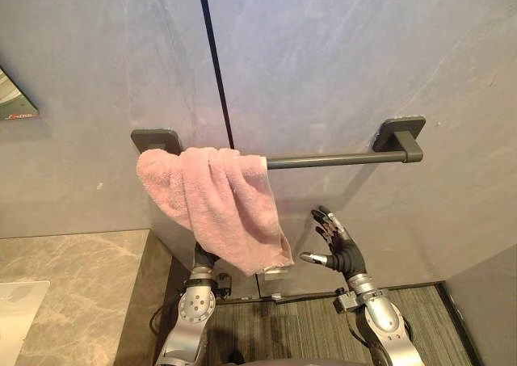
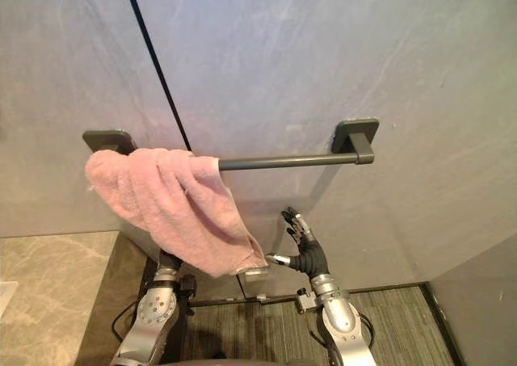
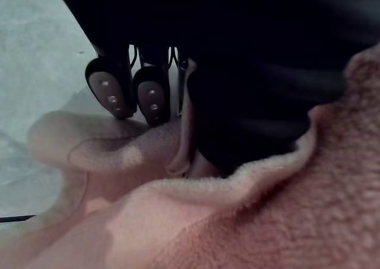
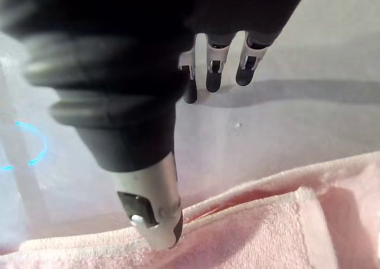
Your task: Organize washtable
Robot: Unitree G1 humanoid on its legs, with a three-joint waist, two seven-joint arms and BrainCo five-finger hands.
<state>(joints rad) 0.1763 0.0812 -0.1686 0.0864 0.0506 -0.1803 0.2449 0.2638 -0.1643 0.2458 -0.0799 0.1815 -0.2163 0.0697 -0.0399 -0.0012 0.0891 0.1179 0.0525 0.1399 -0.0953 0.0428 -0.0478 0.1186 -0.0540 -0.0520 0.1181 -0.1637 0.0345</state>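
Pink towel [image 1: 218, 204] hangs bunched at the 9 o'clock end of the towel bar [image 1: 339, 160]; spreading it appears outstanding. My right hand [image 1: 341, 251] is open; my left hand [image 3: 148, 94]: cannot tell.

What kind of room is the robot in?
Most likely a bathroom. A pink towel hangs over a rail fixed to the grey wall, and a stone counter stands to the left.

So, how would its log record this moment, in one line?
pink towel: bunched over towel bar | left hand: behind towel | right hand: open, beside hanging corner
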